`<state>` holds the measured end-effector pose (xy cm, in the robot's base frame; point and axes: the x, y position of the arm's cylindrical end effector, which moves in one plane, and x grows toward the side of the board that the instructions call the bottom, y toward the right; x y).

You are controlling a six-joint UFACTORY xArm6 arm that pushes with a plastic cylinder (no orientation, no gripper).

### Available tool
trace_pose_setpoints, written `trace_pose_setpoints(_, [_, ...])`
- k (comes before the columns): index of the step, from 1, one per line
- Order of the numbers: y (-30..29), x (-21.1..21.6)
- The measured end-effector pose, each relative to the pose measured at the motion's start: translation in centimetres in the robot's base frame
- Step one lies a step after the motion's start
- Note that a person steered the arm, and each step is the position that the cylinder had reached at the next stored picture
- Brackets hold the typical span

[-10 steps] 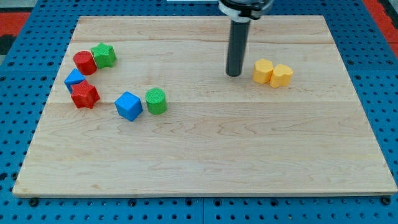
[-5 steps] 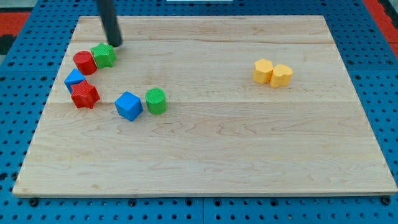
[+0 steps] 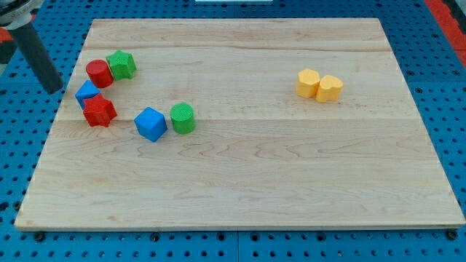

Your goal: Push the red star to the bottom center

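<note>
My tip (image 3: 53, 89) hovers off the bench's (image 3: 240, 189) left edge

No tool here, just a bare rod; the red star (image 3: 98, 111) sits right of it at the view's left, touching a blue block (image 3: 87, 93)

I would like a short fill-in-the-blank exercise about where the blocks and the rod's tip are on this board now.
1. My tip stands at the view's ____ edge of the board.
2. The red star touches a ____ block just above it.
3. Beside the blue cube stands a green ____.
4. The two ____ blocks sit together on the view's right.

Missing words: left; blue; cylinder; yellow
</note>
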<state>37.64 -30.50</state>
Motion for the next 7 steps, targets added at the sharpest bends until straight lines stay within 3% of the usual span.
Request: trace_pose_setpoints(7, [1.9, 1.6])
